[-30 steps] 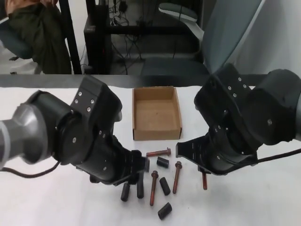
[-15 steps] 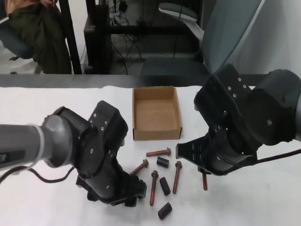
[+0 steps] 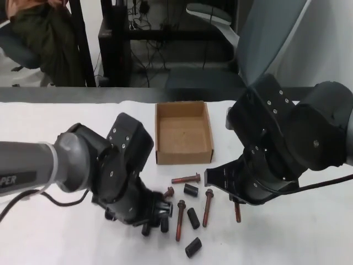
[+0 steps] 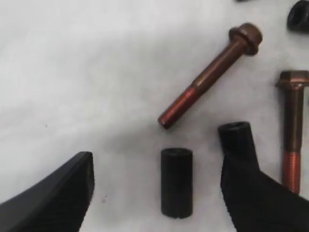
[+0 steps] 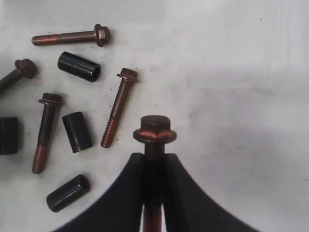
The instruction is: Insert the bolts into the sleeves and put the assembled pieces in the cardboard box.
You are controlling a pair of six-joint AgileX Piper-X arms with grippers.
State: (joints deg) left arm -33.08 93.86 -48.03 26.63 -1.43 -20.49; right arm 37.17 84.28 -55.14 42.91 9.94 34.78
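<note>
My left gripper (image 4: 158,169) hangs open just above the white bench, with a black sleeve (image 4: 176,182) lying between its fingers, untouched. A second sleeve (image 4: 235,137) lies partly under one finger (image 4: 260,198), and a copper bolt (image 4: 212,75) lies just beyond. My right gripper (image 5: 154,157) is shut on a copper bolt (image 5: 154,130), head outward, shank hidden between the fingers. In the high view that held bolt (image 3: 237,211) hangs under the right arm, right of the loose parts. The cardboard box (image 3: 183,132) sits behind them with nothing inside.
Loose bolts (image 3: 185,179) (image 3: 207,207) (image 3: 180,220) and sleeves (image 3: 191,190) (image 3: 193,217) (image 3: 193,247) lie scattered between the arms. Bare white bench stretches left of the left arm (image 3: 110,165) and right of the right arm (image 3: 292,143).
The left arm dropped toward the bench, then shifted a little right and back, so its gripper now straddles a sleeve. The right arm has barely moved and keeps its bolt.
</note>
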